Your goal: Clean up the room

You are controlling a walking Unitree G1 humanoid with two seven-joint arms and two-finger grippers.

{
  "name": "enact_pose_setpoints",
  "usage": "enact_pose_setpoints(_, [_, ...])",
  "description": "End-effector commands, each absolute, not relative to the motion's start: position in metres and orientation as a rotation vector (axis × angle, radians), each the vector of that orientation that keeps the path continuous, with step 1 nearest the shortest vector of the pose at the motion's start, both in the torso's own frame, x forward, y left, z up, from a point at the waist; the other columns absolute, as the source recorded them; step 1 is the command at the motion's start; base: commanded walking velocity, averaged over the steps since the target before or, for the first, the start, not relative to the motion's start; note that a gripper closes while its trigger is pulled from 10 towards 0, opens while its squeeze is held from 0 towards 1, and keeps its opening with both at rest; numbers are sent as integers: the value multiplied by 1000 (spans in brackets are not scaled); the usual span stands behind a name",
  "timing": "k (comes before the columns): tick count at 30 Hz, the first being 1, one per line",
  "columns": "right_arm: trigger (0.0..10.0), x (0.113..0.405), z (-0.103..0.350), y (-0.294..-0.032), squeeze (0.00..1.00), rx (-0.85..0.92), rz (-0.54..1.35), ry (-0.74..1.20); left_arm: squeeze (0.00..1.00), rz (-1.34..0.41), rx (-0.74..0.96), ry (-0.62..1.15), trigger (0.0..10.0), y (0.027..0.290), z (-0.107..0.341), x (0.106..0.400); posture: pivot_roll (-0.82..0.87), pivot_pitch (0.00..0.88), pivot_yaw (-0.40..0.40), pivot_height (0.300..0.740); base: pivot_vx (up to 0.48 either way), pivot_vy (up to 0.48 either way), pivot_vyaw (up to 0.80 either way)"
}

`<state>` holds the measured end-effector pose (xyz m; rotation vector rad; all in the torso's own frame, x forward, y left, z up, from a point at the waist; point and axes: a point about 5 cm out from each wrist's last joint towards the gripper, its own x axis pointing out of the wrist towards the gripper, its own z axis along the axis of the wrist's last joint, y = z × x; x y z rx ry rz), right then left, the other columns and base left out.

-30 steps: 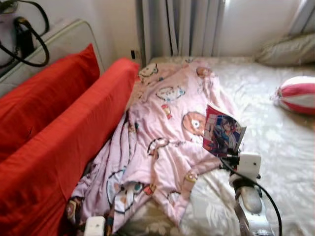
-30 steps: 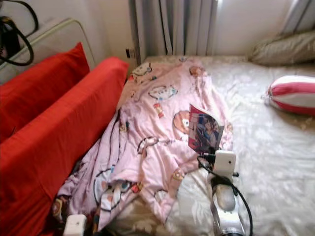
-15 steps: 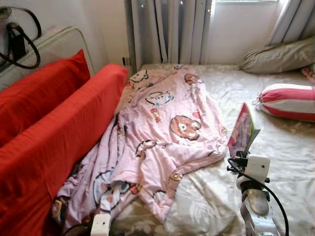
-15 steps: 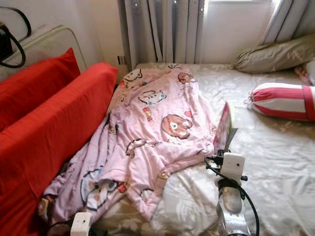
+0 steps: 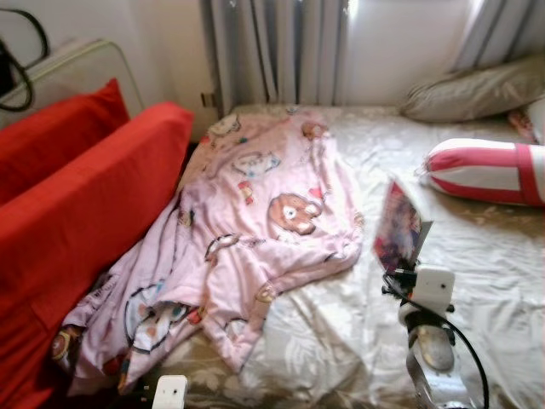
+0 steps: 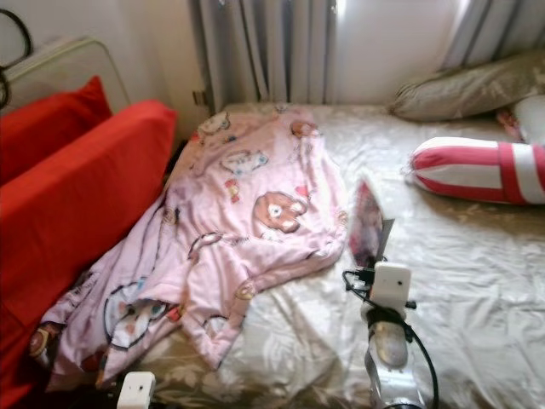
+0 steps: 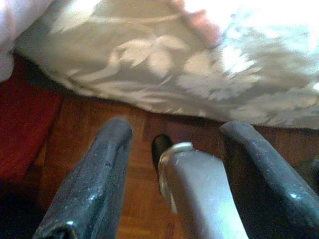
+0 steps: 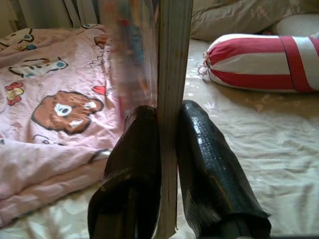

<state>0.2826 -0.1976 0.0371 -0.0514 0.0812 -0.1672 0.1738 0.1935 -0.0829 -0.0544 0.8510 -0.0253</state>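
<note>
A thin comic book with a colourful cover stands upright above the bed, seen nearly edge-on. My right gripper is shut on its lower edge; in the right wrist view the book is pinched between both black fingers. It hangs over the bare sheet just right of a crumpled pink cartoon blanket. My left gripper hangs low beside the bed, open, over the wooden floor, with a silver part of my body behind its fingers.
A red-and-white striped bolster and a beige pillow lie at the bed's far right. Red cushions border the bed on the left. Grey curtains hang behind. The floral sheet is bare near the front.
The camera has swung to the right. The book in my right gripper has turned from cover-on to nearly edge-on, and it now hangs over bare sheet instead of over the blanket.
</note>
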Motion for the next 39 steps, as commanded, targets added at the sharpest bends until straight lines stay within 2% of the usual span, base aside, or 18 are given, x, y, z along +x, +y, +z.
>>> enact_pose_setpoints(1, [10000,284,46,-204,0,-62,-184,38,0,-37,-53,871,10000,189,-86,170,2,0,39,740,0,-322,0])
enact_pose_setpoints(39, [10000,283,45,-201,0,-47,-201,47,0,-51,-52,864,10000,189,-84,174,9,0,54,740,0,-322,0])
